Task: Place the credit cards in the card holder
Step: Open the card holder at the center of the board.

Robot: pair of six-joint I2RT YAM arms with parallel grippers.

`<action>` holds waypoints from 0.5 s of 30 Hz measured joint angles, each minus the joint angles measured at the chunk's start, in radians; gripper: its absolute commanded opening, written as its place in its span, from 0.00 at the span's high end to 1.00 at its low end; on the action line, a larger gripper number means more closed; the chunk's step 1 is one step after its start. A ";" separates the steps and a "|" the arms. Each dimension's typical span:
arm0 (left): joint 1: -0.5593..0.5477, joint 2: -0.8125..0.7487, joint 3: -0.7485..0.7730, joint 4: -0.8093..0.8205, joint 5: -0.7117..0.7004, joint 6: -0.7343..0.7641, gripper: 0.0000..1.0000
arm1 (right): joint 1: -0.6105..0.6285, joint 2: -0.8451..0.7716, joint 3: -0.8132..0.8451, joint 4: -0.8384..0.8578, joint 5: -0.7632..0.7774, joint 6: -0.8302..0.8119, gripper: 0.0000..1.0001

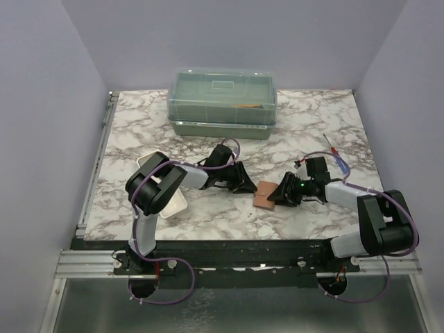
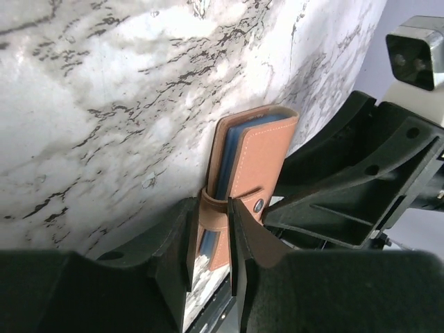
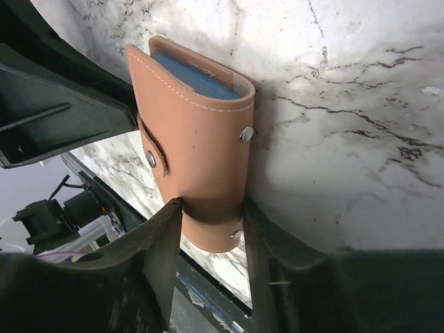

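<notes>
Evidently the card holder [image 3: 194, 139] sat just five o'clock of the table's [image 1: 208, 132] middle. The right gripper [image 3: 211, 229] clamped its body steady while the left gripper [image 2: 211, 239] pinched its snap tab [image 2: 232, 203], likely for opening.

Looking down on a marble table [image 1: 139, 132] here. Got a translucent green lidded box [image 1: 222, 97] parked at the back edge, lid on. Closer in, near the middle, spotting a small brown card holder [image 1: 263, 196] sandwiched between the left gripper [image 1: 249, 186] coming from the left and the right gripper [image 1: 279, 196] from the right, both right up against it. Can make out the jaws from up here. Also seeing a white tray [image 1: 179, 205] mostly hidden under the left arm, plus a thin red stick [image 1: 331, 146] towards the right edge
</notes>
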State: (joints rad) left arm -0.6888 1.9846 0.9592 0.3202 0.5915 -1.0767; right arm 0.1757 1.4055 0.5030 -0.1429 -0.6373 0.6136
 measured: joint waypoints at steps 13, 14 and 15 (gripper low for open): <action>-0.066 -0.142 0.006 -0.195 -0.213 0.163 0.49 | 0.001 0.016 -0.049 0.217 -0.057 0.087 1.00; -0.086 -0.148 0.022 -0.230 -0.252 0.176 0.49 | 0.001 0.016 -0.049 0.220 -0.056 0.090 1.00; -0.105 -0.148 0.045 -0.266 -0.294 0.184 0.48 | 0.001 0.016 -0.049 0.223 -0.056 0.093 1.00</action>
State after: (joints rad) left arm -0.7933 1.8362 1.0046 0.0544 0.2970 -0.8925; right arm 0.1764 1.4212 0.4541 0.0803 -0.6933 0.7063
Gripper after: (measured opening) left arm 0.501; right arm 0.033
